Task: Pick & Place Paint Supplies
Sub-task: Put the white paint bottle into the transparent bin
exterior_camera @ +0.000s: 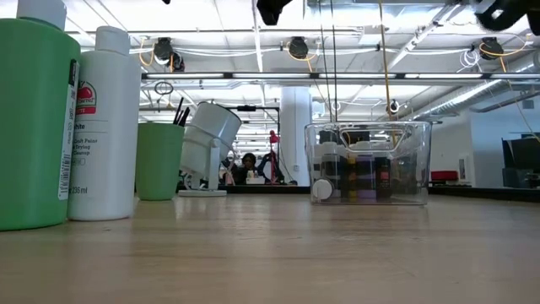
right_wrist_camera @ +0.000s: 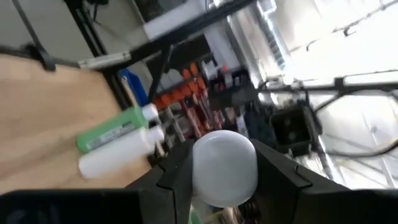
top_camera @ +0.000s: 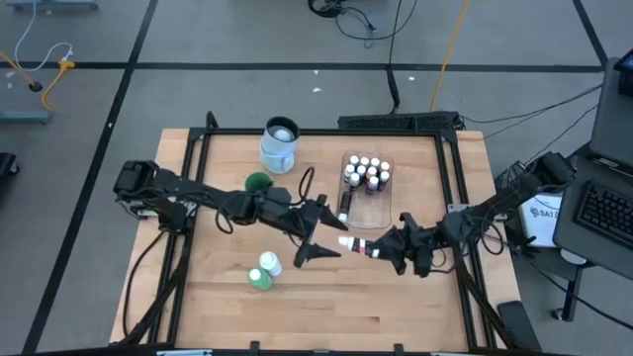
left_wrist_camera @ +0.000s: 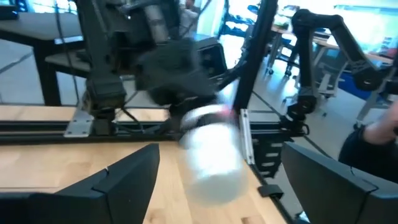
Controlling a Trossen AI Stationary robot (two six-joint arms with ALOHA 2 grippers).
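- Plainly, one small white-capped bottle (top_camera: 354, 243) is the thing in hand. It hangs above the middle of the table, between the two grippers, and the right wrist view shows its cap (right_wrist_camera: 224, 167) squarely between dark fingers.
- The right gripper (top_camera: 374, 247) is clamped on that bottle.
- The left gripper (top_camera: 318, 235) faces it from the other side with its fingers (left_wrist_camera: 124, 180) spread wide. The bottle sits just ahead of them, and I see no contact.
- The step looks like a handover to the left gripper: the bottle is lifted in the right arm's grip but not yet placed.
- The tub (top_camera: 371, 210) lies near, behind the grippers, and already holds a cluster of like bottles (top_camera: 364, 173). It is the likely goal.
- The next move calls for the left arm to move in and close on the bottle. The right arm would then let go once the left gripper holds the bottle.
- A green bottle (top_camera: 259, 280) and a white one (top_camera: 269, 263) lie together on the table, well apart from the tub and still to be dealt with.
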